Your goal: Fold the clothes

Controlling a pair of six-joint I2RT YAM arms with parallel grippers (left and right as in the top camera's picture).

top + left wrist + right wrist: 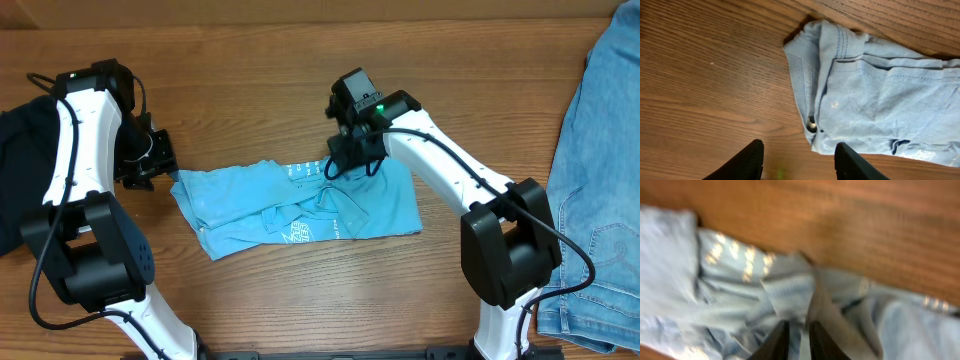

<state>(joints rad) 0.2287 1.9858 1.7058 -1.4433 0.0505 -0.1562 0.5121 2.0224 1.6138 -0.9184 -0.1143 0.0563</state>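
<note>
The light sky-blue T-shirt (pixel 300 205) lies crumpled and partly folded on the wooden table, with white lettering showing on its folds. My left gripper (pixel 160 168) is just off the shirt's left edge. In the left wrist view its jaws (pixel 799 144) are open and empty over bare wood, with the shirt's hem (pixel 880 100) above and to the right. My right gripper (pixel 338 168) is at the shirt's far edge. In the blurred right wrist view its jaws (pixel 799 325) are nearly closed with nothing between them, above the shirt's cloth (pixel 740 295).
Faded blue denim jeans (pixel 600 170) lie along the right side of the table. A black garment pile (pixel 20 170) sits at the left edge behind my left arm. Bare wood lies in front of and behind the shirt.
</note>
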